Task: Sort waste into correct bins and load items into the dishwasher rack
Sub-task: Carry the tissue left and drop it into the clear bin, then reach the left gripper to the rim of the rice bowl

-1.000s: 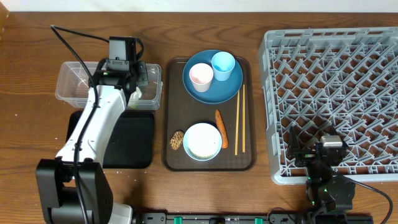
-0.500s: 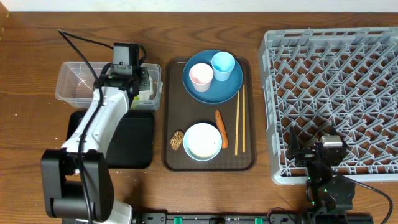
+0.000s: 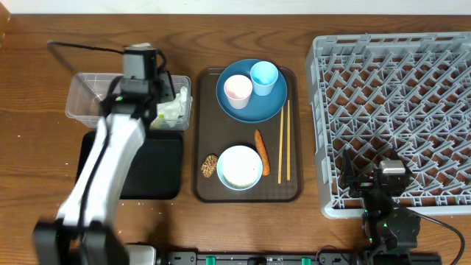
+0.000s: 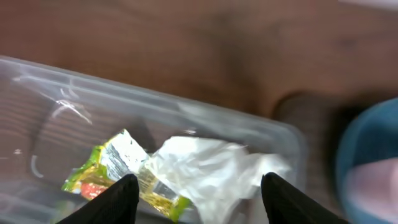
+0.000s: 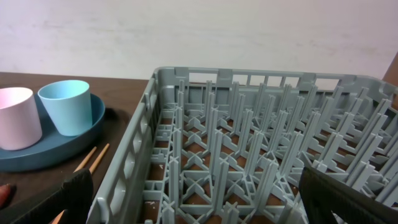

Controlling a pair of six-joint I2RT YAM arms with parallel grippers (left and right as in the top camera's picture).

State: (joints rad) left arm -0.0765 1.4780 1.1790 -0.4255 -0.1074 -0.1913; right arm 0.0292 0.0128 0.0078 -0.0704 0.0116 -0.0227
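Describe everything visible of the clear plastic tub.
The clear plastic tub is rectangular and see-through, with rounded corners and a lipped rim. It sits flat on the wooden table, left of the brown tray and just behind the black tray. At its right end lie a crumpled yellow-green wrapper and crumpled white paper; the rest looks bare. The left hand hovers over that end, jaws apart, gripping nothing.
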